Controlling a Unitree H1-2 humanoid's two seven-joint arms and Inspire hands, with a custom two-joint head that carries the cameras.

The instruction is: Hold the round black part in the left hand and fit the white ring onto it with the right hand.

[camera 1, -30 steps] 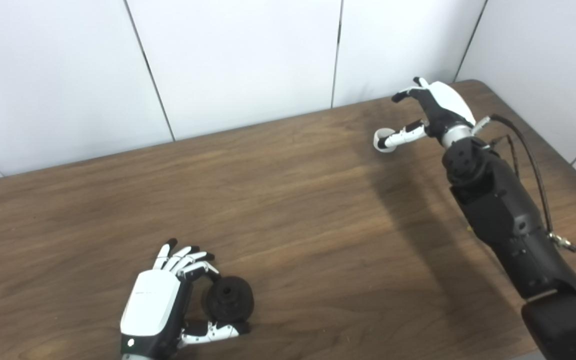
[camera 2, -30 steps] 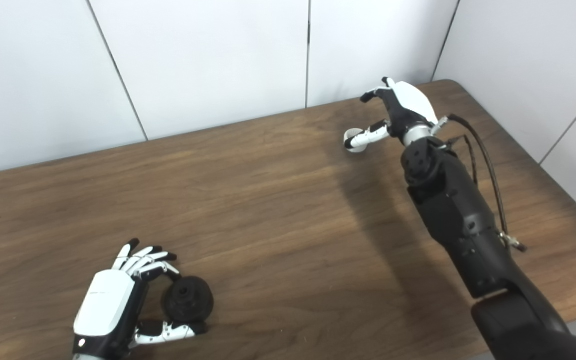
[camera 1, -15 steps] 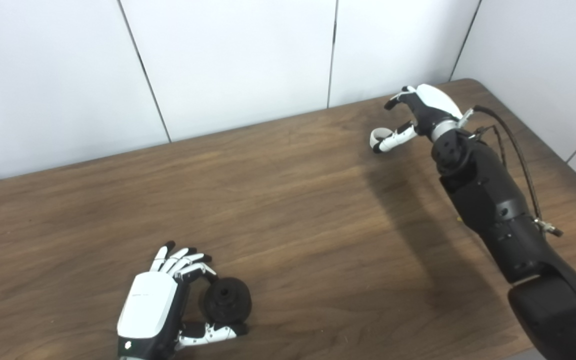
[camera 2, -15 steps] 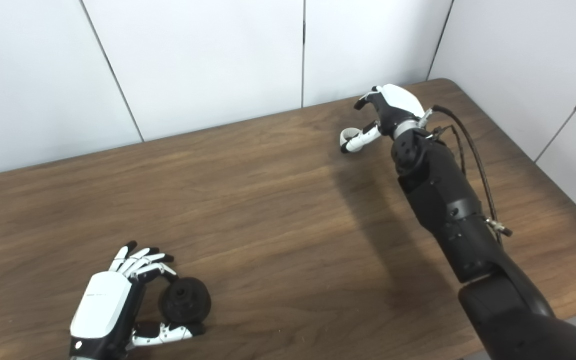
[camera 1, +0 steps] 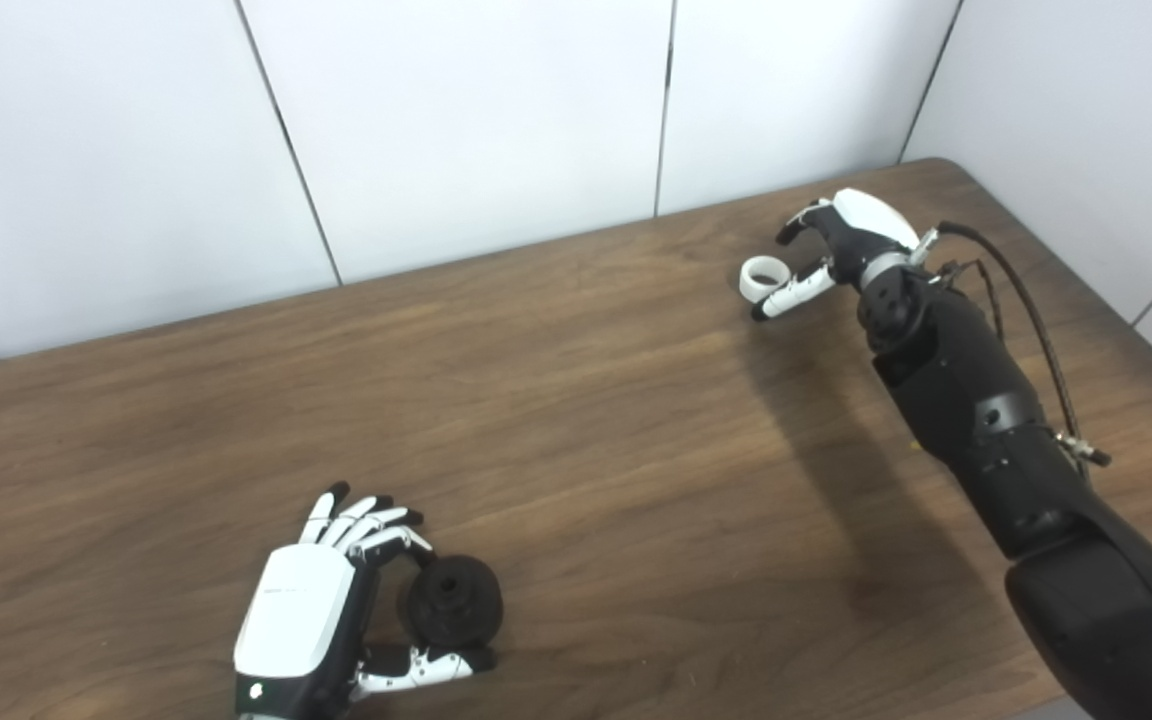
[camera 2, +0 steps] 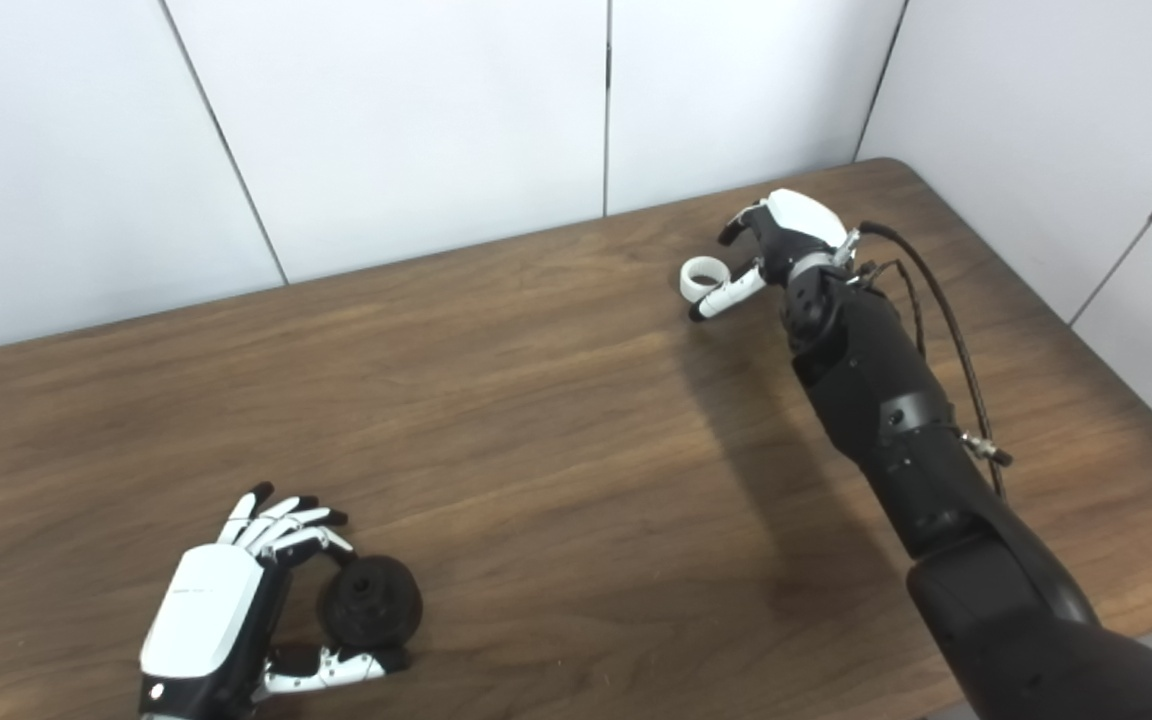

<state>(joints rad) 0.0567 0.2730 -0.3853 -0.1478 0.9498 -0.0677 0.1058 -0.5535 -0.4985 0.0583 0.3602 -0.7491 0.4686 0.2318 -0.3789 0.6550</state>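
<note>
The round black part (camera 1: 454,600) rests on the wooden table (camera 1: 586,420) at the near left. My left hand (camera 1: 311,610) is curled around it, fingers on its far side and thumb along its near side. The white ring (camera 1: 760,276) lies flat on the table at the far right; it also shows in the right eye view (camera 2: 702,274). My right hand (camera 1: 841,240) is open just right of the ring. Its thumb lies beside the ring's near edge and its fingers arch above the table behind the ring. The ring is not held.
White wall panels run along the table's far edge and right side. The table's rounded far right corner (camera 1: 946,165) is close behind my right hand. A black cable (camera 1: 1026,310) loops along my right forearm.
My right hand has drawn back and down a little, so the thumb that overlapped the ring now lies beside it and the whole ring shows. The left hand and black part have not moved.
</note>
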